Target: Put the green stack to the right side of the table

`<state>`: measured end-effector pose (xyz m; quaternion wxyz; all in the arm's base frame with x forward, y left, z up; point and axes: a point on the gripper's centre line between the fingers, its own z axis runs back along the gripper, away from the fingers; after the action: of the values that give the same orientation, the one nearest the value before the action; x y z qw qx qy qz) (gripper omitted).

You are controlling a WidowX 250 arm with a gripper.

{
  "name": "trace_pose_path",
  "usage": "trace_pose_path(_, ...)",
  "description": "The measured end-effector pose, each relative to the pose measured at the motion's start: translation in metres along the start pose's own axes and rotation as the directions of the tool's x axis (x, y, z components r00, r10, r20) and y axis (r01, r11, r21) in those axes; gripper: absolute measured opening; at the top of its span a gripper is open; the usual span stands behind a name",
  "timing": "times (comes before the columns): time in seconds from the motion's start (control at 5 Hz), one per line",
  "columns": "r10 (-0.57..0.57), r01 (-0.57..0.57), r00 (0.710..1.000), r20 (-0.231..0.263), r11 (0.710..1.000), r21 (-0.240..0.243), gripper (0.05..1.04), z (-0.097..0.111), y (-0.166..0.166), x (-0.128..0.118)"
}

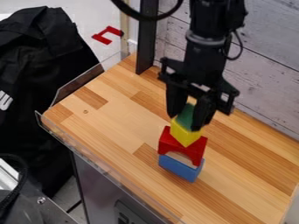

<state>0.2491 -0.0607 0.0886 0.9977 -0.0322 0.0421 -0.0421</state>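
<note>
Topple risk, inside the walled edge of the bench [116,127]
Gripper [186,122] seemingly grasping the green block [185,114]; sideways pull could drag the yellow block [185,134].

The gripper [187,121] hides part of the green block [186,114], and whether it touches the block is unclear. The top edge cuts off the arm [207,48] and a loop of black cable [143,17]; the left edge crops the black cloth [43,52] and its white print [5,100]. The surface [119,131] runs out of view at the lower right.
</note>
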Motion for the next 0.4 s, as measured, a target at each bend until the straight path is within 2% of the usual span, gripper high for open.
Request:
trace_pose_path(0.2, 0.011, -0.014, 0.999, 0.041, 0.998, 0.057, 0.521, 0.022, -0.019, 0.007)
trace_pose_path(0.4, -0.042, 0.037, 0.998, 0.045, 0.995, 0.097, 0.522, 0.033, -0.047, 0.017)
